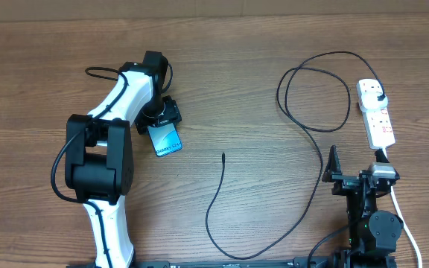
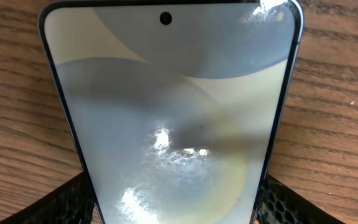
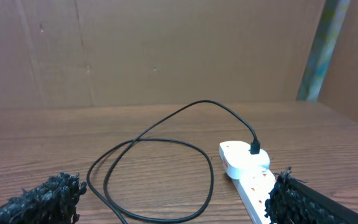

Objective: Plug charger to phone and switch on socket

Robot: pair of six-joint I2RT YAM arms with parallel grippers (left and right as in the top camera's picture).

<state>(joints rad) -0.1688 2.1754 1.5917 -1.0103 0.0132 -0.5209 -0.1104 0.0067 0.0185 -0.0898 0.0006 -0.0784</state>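
The phone (image 1: 167, 141), its screen cyan-blue, lies on the table at the tip of my left gripper (image 1: 164, 119). In the left wrist view the phone (image 2: 173, 106) fills the frame, and my left gripper (image 2: 176, 202) is shut on its two long edges. The charger (image 1: 213, 201) is a thin black cable; its free tip (image 1: 223, 155) lies on the wood right of the phone. Its far end is plugged into a white adapter (image 1: 371, 91) on the socket (image 1: 380, 125). My right gripper (image 1: 357, 177) is open just below the socket, with nothing between its fingers (image 3: 45, 199).
The charger forms a wide loop (image 1: 313, 89) left of the socket, also in the right wrist view (image 3: 157, 146). A white cord (image 1: 404, 216) runs from the socket past my right arm. A cardboard wall (image 3: 166, 50) stands behind the table.
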